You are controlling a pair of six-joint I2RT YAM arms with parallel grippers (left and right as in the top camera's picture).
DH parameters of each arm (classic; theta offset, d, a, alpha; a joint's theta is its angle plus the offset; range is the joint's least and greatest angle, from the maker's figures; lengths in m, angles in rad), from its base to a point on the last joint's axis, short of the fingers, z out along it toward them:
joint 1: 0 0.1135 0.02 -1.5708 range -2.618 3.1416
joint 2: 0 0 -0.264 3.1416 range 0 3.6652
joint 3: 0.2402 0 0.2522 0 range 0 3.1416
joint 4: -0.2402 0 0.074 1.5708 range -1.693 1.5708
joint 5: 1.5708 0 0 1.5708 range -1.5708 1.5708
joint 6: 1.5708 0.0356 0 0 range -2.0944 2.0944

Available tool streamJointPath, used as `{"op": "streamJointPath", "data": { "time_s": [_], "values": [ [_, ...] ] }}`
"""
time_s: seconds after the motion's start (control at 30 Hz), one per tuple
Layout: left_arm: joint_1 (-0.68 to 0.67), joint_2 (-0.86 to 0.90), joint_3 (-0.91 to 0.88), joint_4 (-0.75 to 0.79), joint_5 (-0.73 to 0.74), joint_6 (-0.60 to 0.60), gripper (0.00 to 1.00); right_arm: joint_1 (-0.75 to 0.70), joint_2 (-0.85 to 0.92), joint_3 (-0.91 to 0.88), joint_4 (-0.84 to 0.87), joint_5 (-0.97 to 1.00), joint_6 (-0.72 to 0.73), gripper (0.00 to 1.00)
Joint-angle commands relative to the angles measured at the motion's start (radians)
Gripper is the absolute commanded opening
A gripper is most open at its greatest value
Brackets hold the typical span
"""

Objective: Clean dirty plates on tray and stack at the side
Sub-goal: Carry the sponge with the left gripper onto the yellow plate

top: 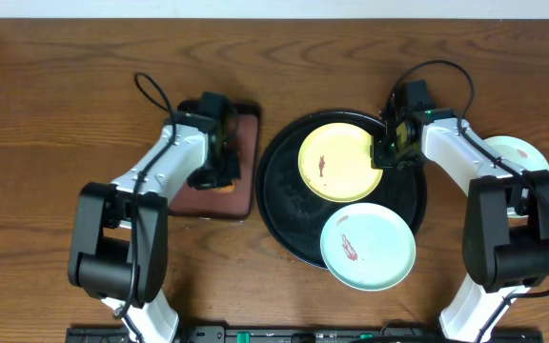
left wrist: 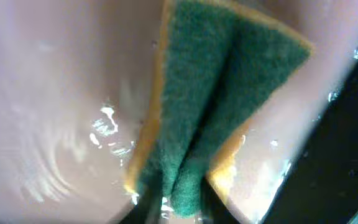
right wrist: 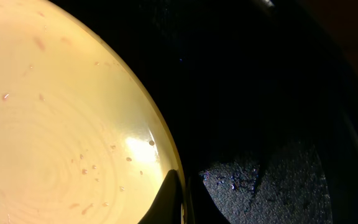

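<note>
Roughly, layout: the black tray (top: 276, 200) sits mid-worktop (top: 46, 143), with a red-brown tray (top: 248, 176) just to its left.
Yellow plate (top: 336, 162): lies inside the black tray, toward the far side, with a red-brown smear (top: 322, 168) a little left of its centre.
Mint plate (top: 375, 252): on the near side, overlapping the black tray's rim, and also smeared.
Third plate (top: 513, 151): pale, on the worktop at far right, partly hidden by the right arm.
Left hand (top: 219, 143): over the red-brown tray, clamped on a green-and-yellow sponge (left wrist: 197, 106), which buckles into a fold (the fingers barely show at the wrist view's bottom edge).
Right hand (top: 389, 145): fingers together at the yellow plate's right rim; I cannot tell whether they pinch the rim or merely touch it.
Deciding relation: the yellow plate lies to the right of the left hand, across the gap between the two trays, while the right hand is already at its rim. The plate is round, so it has no long axis to line up.
Likely step: carrying the sponge across to the smear, which sits on the left hand's side of the plate.
</note>
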Motion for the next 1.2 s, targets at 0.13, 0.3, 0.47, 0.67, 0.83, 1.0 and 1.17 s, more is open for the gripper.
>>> {"op": "streamJointPath", "data": {
  "time_s": [0.13, 0.3, 0.47, 0.67, 0.83, 1.0, 1.17],
  "values": [
    [0.014, -0.057, 0.057, 0.005, -0.021, 0.045, 0.48, 0.0, 0.014, -0.005, -0.012, 0.017, 0.014, 0.01],
    [0.012, -0.037, 0.012, 0.076, -0.02, 0.045, 0.46, 0.0, 0.014, -0.005, -0.012, 0.017, 0.014, 0.01],
    [0.013, 0.013, -0.032, 0.105, -0.019, 0.045, 0.34, 0.0, 0.014, -0.005, -0.012, 0.017, 0.014, 0.01],
    [0.013, 0.066, -0.035, 0.099, 0.002, 0.053, 0.22, 0.0, 0.014, -0.005, -0.012, 0.016, 0.01, 0.01],
    [0.013, 0.063, -0.023, 0.095, 0.067, 0.116, 0.08, 0.0, 0.014, -0.005, -0.012, 0.013, 0.01, 0.01],
    [0.013, 0.028, 0.051, 0.021, 0.067, 0.116, 0.07, 0.0, 0.014, -0.005, -0.012, 0.013, 0.009, 0.01],
    [0.005, -0.024, 0.181, -0.067, 0.077, 0.09, 0.07, 0.0, 0.014, -0.005, -0.006, -0.06, -0.077, 0.01]
  ]
}}
